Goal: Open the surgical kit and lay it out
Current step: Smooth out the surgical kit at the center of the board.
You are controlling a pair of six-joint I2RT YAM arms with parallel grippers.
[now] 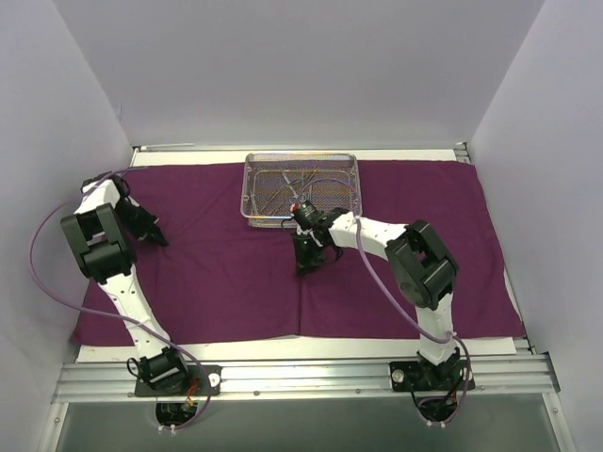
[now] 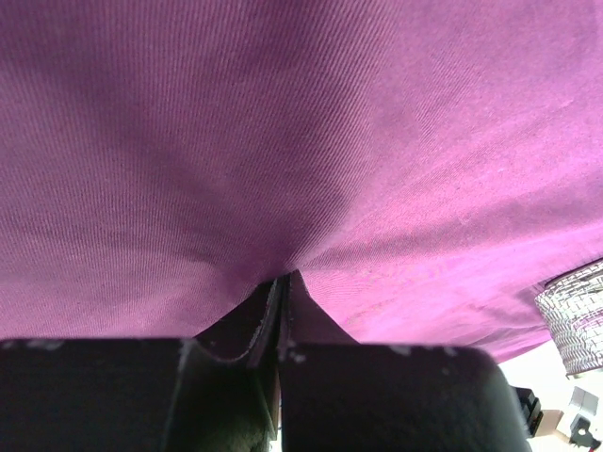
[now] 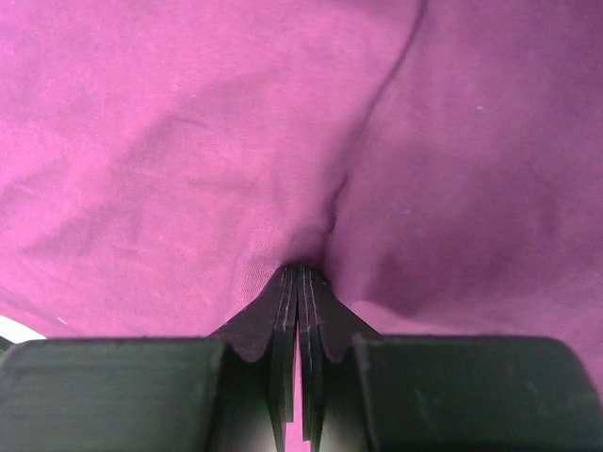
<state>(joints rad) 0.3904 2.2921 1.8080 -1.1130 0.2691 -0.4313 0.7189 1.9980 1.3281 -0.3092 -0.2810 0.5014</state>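
The dark magenta-purple cloth wrap [image 1: 217,282] lies spread across the table. The silver wire-mesh tray [image 1: 249,191] sits on its far middle, with slim metal instruments [image 1: 290,185] inside. My left gripper [image 1: 156,237] is down on the cloth's left part; in the left wrist view its jaws [image 2: 283,281] are shut and the cloth [image 2: 283,141] puckers into them. My right gripper [image 1: 304,265] is down on the cloth just in front of the tray; in the right wrist view its jaws [image 3: 299,275] are shut on a pinch of cloth [image 3: 188,141] beside a crease.
White walls close in the left, far and right sides. A metal rail [image 1: 301,377] carrying both arm bases runs along the near edge. A purple cable [image 1: 42,254] loops left of the left arm. The tray's corner [image 2: 575,315] shows at the right of the left wrist view.
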